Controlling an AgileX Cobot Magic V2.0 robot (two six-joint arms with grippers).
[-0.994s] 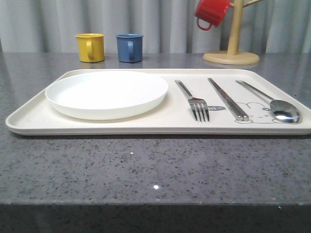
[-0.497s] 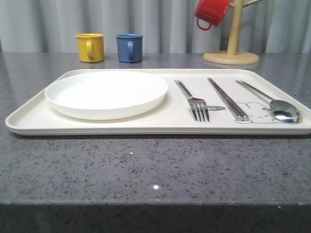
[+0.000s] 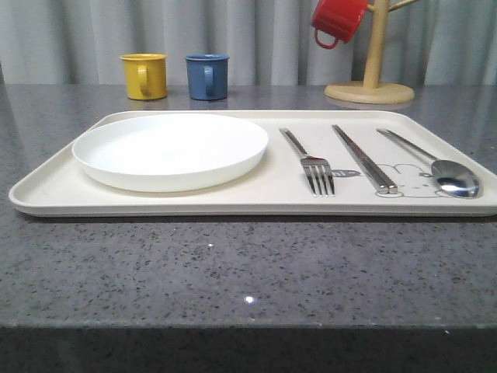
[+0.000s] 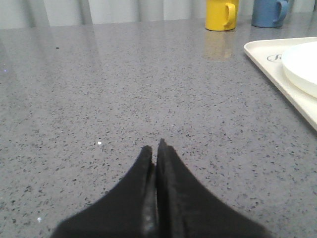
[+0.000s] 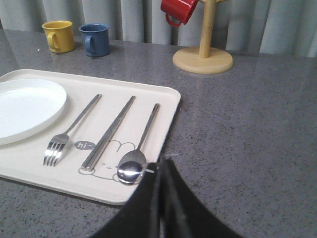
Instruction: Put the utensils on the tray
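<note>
Looking forward over the grey speckled surface [image 3: 248,264], the front view showed the cream tray [image 3: 46,190] lying flat with the white plate [image 3: 171,149] on its left half and, to the right of the plate, the fork [image 3: 311,163], the chopsticks [image 3: 363,158] and the spoon [image 3: 435,165] laid side by side, none touching another. Beyond the tray stood the yellow mug [image 3: 144,75] and the blue mug [image 3: 207,76], and a red mug [image 3: 338,21] hung on the wooden mug tree [image 3: 371,78]. From the left wrist view, the left gripper [image 4: 154,146] hung over bare surface, apart from the tray's corner, its fingers [image 4: 171,173] pressed together with nothing between them. From the right wrist view, the right gripper [image 5: 161,163] sat just beside the tray's near right edge, close to the spoon's bowl; its fingers [image 5: 173,193] appeared pressed together and empty, though the dark tips blurred into each other.
</note>
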